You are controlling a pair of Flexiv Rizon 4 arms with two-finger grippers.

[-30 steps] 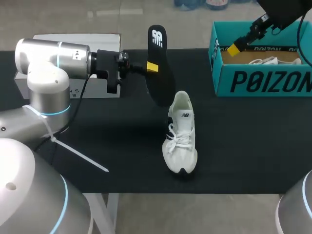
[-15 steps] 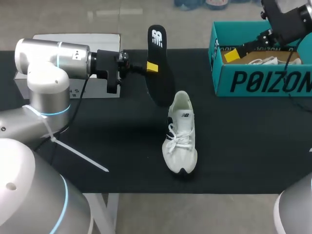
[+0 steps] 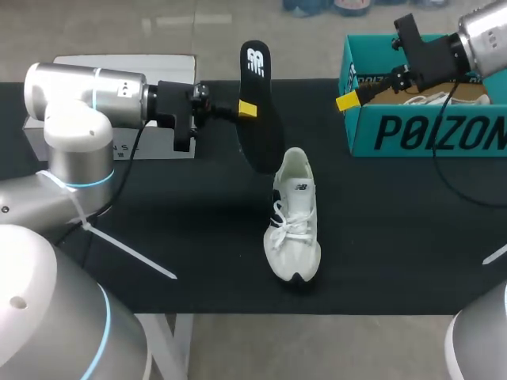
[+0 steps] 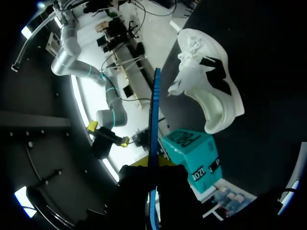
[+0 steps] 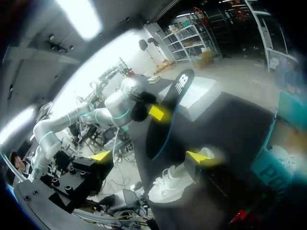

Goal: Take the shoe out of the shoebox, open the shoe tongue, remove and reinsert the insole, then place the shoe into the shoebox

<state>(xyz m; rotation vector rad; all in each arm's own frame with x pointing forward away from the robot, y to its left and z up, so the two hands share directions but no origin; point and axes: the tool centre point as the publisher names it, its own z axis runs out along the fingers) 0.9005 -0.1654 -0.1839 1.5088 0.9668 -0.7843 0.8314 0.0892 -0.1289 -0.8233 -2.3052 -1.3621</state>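
Insole (image 3: 260, 119) stands nearly upright, pinched at mid-length by our left gripper (image 3: 246, 109), its lower end just beside the heel opening of the shoe (image 3: 295, 218); the shoe lies on the table, toe toward us, heel away; our right gripper (image 3: 348, 100), spread wide and empty, hovers at the shoebox (image 3: 428, 131) corner, well apart; we judge the left arm nearer for reinsertion.
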